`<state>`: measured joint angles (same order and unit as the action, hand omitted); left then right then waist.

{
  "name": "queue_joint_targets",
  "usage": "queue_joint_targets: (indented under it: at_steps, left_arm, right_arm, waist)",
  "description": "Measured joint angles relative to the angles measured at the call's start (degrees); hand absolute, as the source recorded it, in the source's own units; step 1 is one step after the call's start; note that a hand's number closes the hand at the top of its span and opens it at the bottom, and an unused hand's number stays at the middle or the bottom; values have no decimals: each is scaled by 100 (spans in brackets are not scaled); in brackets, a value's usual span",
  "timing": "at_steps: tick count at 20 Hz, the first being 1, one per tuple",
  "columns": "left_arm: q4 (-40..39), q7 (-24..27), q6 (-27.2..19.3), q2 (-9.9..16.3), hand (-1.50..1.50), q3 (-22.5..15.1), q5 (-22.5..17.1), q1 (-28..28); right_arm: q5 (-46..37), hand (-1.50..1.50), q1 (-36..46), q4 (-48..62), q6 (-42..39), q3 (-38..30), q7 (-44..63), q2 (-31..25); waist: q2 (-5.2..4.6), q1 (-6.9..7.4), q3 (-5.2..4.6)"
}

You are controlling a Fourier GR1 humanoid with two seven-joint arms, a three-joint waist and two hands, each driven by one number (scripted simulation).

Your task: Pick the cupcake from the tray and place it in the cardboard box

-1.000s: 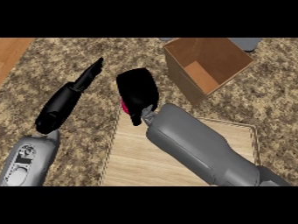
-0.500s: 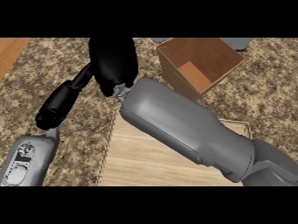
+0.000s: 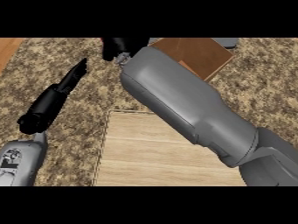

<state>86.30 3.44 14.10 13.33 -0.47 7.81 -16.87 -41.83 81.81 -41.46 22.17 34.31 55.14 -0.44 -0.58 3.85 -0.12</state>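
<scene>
The right hand (image 3: 122,46) sat at twelve o'clock, cut by the view's upper edge; whether its fingers held anything could not be told, and the cupcake did not show. The brown cardboard box (image 3: 199,54) lay at one o'clock, partly behind the right forearm. The pale wooden tray (image 3: 144,153) lay at six o'clock. The left hand (image 3: 71,78) rested at ten o'clock, fingers straight, grasping nothing.

The right forearm stretches way up across the view, and its hand (image 3: 122,46) sits at the top edge, fingers hard to make out. The left hand (image 3: 64,87) is flat, fingers straight, pointing up-right.
</scene>
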Motion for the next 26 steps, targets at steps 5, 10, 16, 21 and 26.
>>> queue_joint_targets:
  at_steps: [5, 10, 16, 21, 26]
  left_arm:
    - [156, -39, -4, 18, 0, 74, -38, 168]
    - [249, -50, -36, -5, 0, 70, 8, 262]
    - [230, -40, -82, -27, 0, 72, 76, 260]
    - [287, -50, -55, 0, 0, 122, 60, 286]
    - [311, 4, -10, 24, 0, 178, 32, 376]
  right_arm:
    - [-80, 150, 209, 845, 273, -405, -186, -68]
    - [143, 150, 179, 1442, -189, -730, -735, -268]
    - [700, 150, 32, 1930, -1250, -1238, -1367, -517]
    - [903, 150, -217, 2244, -2033, -1445, -1922, -786]
    - [1130, -150, -377, 2355, -2744, -1685, -2447, -925]
  waist:
    - [-1, -94, 3]
    - [3, -166, 6]
    - [0, -213, 8]
    - [8, -240, 10]
    - [18, -255, 11]
